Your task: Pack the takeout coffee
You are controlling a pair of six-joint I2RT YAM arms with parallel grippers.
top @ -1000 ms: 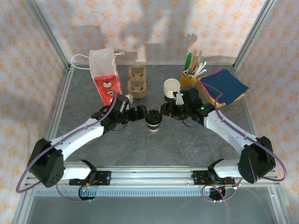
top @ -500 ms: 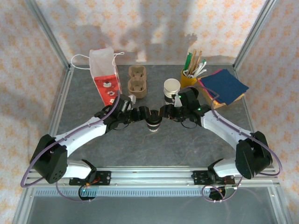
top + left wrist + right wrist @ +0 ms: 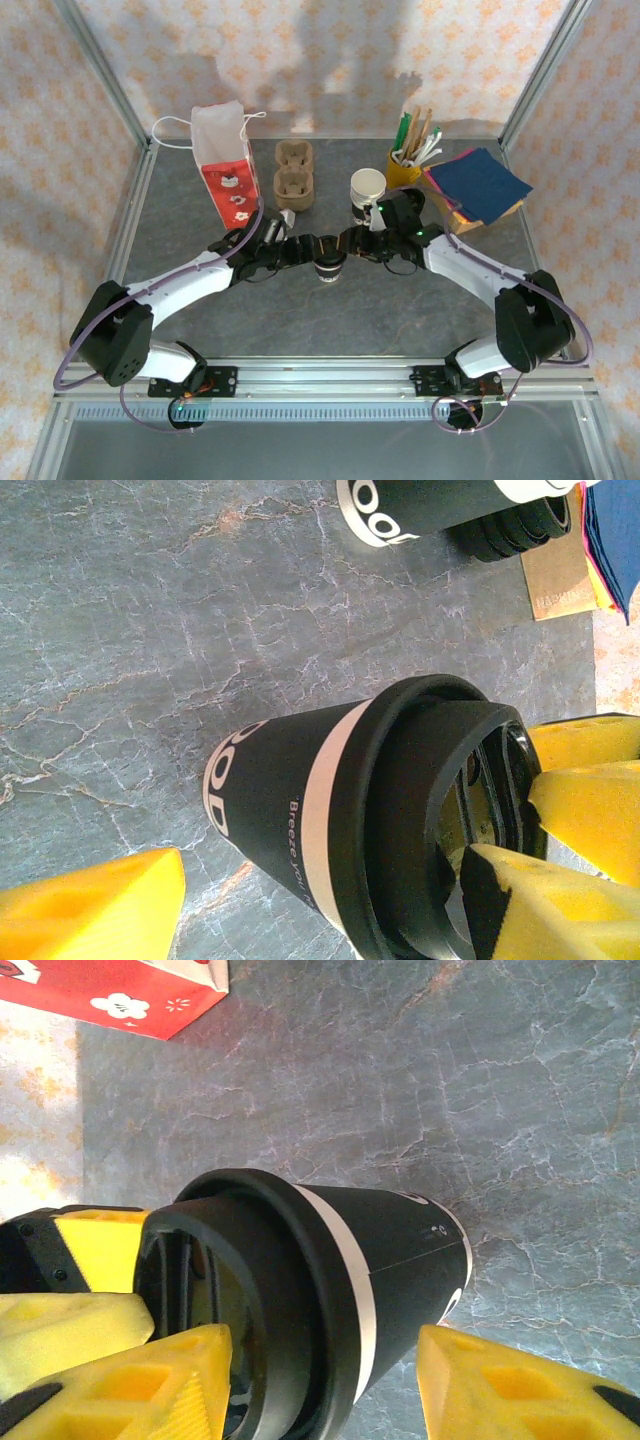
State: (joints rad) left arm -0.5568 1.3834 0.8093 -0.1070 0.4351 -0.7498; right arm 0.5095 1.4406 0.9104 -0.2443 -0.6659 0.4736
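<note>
The takeout coffee cup (image 3: 328,264) stands upright mid-table: dark paper with a white band and a black lid (image 3: 420,810). Both arms meet at it. My left gripper (image 3: 304,247) comes in from the left, jaws open. One of its fingers (image 3: 100,905) hangs clear of the cup's wall, and the other finger (image 3: 550,910) lies over the lid. My right gripper (image 3: 352,243) reaches in from the right, also open. One of its fingers (image 3: 130,1385) sits over the lid rim and the other finger (image 3: 520,1390) stands beside the cup's top.
On the grey stone table (image 3: 400,310), a red-and-white paper bag (image 3: 228,170) stands back left, next to a brown cardboard carrier (image 3: 292,175). Behind the right gripper stand another cup (image 3: 367,190) and stacked black lids (image 3: 515,525). A yellow stirrer cup (image 3: 405,162) and blue napkins (image 3: 482,185) are back right.
The left gripper has slid right, up to the cup, and its jaws have narrowed. The right gripper has come down on the other side. The cup has stayed put.
</note>
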